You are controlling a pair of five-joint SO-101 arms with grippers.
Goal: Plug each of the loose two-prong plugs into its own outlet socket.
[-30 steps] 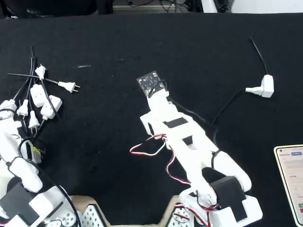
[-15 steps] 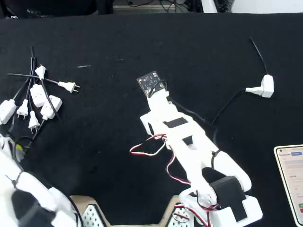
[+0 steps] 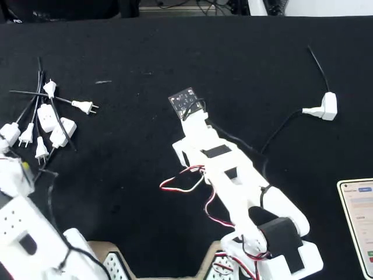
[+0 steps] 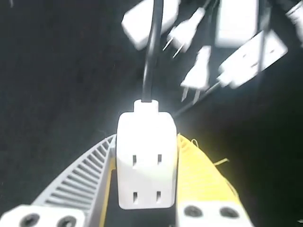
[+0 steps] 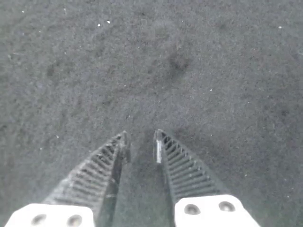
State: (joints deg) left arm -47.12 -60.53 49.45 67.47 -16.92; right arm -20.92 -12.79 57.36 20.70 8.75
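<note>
over black table (image 3: 245,52) | left tool (image 4: 144,142) grips outlet socket (image 4: 146,175) | right tool (image 5: 140,142) narrowly parted

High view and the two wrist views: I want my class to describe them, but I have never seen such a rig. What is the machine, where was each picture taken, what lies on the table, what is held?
These are two small white robot arms at a black table. The high view looks down from above; each wrist view comes from a camera on one arm, looking along its gripper. At the table's left lie loose plugs and outlet blocks; another block lies far right. The left gripper clamps a white outlet block on a black cord. The right gripper hangs over bare table, fingers slightly apart, holding nothing.
</note>
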